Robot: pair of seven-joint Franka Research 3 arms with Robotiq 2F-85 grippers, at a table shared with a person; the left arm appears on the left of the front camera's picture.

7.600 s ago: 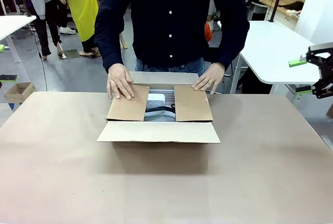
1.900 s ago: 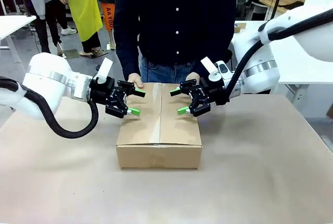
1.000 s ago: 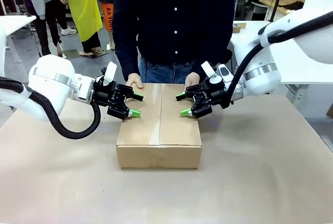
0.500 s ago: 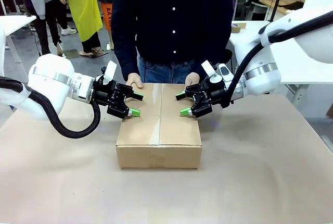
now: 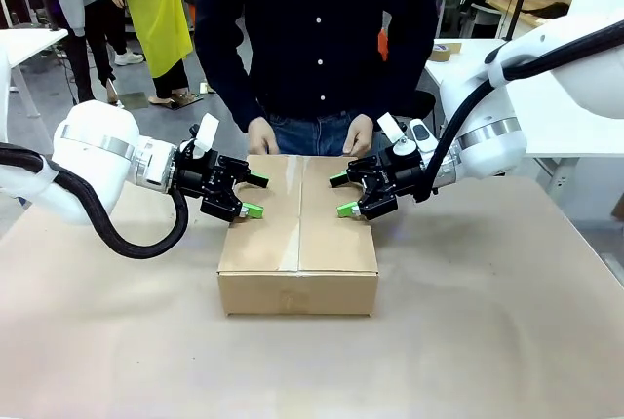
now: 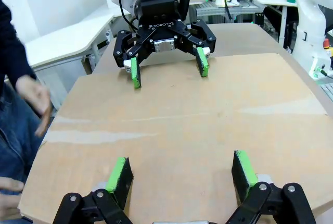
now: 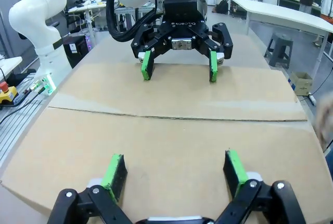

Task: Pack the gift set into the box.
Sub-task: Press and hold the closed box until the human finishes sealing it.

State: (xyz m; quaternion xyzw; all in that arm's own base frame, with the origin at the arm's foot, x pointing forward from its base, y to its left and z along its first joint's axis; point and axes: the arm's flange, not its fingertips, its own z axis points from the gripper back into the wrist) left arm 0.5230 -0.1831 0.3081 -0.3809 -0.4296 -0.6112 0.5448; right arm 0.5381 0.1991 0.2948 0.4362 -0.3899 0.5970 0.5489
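Since half a second ago: the person's hands [image 5: 261, 134] have come off the far edge of the box [image 5: 297, 234] and now hang just behind it at waist height. Both arms are unchanged. Several seconds back the flaps were still open with the gift set showing between them. Now all the flaps lie flat.

Left side: the left gripper [image 5: 252, 195] reaches in sideways over the box's left far edge, jaws spread wide, nothing between the pads. In its wrist view the left gripper [image 6: 182, 169] sits low over bare cardboard. Contact or a small gap, cannot tell.

Middle: the box sits square on the table [image 5: 487, 322], its centre seam [image 7: 177, 115] closed. A paler strip runs along the seam. It may be tape, not certain.

Right side: the right gripper [image 5: 341, 195] mirrors the left over the right far part of the lid, also wide open and empty, facing the other across the seam.

Risks, as judged: with the hands gone, unsealed flaps could spring up. An uneven push from one gripper could slide the box toward the person or cave a flap onto the contents. If both move inward, the fingertips could meet.

Contents: the gift set is hidden, presumably inside the closed box. No other container is on the table.
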